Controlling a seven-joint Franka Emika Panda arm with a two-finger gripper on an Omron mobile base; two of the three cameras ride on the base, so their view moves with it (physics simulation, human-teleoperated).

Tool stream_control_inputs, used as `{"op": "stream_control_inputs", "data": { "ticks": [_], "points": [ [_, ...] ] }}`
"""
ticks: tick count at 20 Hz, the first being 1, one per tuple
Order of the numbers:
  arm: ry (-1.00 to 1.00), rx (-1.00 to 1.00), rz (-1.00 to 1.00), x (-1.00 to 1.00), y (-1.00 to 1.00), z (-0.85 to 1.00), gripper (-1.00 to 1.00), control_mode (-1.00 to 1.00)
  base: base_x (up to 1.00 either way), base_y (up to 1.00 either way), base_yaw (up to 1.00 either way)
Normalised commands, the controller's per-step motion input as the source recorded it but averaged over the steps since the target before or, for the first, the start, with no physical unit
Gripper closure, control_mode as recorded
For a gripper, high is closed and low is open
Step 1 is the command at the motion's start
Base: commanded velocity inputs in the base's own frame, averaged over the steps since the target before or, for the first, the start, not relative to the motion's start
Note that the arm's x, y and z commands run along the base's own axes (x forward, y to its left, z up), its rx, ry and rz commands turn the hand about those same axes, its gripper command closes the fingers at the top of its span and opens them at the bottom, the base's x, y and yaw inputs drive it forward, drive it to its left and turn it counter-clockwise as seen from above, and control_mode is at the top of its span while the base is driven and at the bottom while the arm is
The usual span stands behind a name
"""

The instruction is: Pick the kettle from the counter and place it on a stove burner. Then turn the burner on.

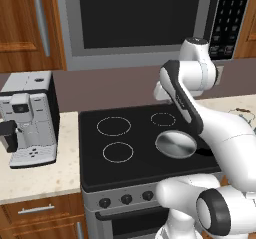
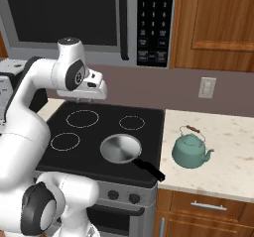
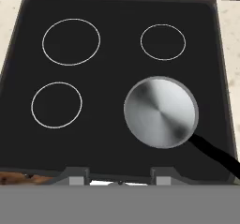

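Note:
The teal-green kettle [image 2: 189,150] stands upright on the beige counter [image 2: 233,147] to the right of the cooktop, spout pointing right. My gripper [image 2: 85,99] hangs above the front half of the black cooktop, well to the left of the kettle and apart from it. In the hand view the gripper [image 3: 119,178] looks straight down on the glass, its fingertips [image 3: 75,175] apart with nothing between them. The mid-sized stove burner [image 3: 56,104] is the front-left ring [image 2: 65,141] and is bare.
A flat silver pan [image 2: 120,148] with a black handle covers the front-right ring. A coffee machine [image 1: 30,118] stands on the counter left of the stove. Knobs [image 1: 126,199] line the stove front. A microwave hangs above.

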Motion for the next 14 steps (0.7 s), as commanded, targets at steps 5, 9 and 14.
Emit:
{"op": "stream_control_inputs", "data": {
  "ticks": [5, 9, 14],
  "points": [
    [0.0, 0.0, 0.0, -0.1, -0.12, 0.0, -1.0, -1.0, 0.0, 0.0, 0.0],
    [0.0, 0.0, 0.0, -0.13, -0.21, -0.02, -1.0, -1.0, 0.0, 0.0, 0.0],
    [0.0, 0.0, 0.01, -0.19, -0.33, 0.0, -1.0, -1.0, 0.0, 0.0, 0.0]
  ]
}}
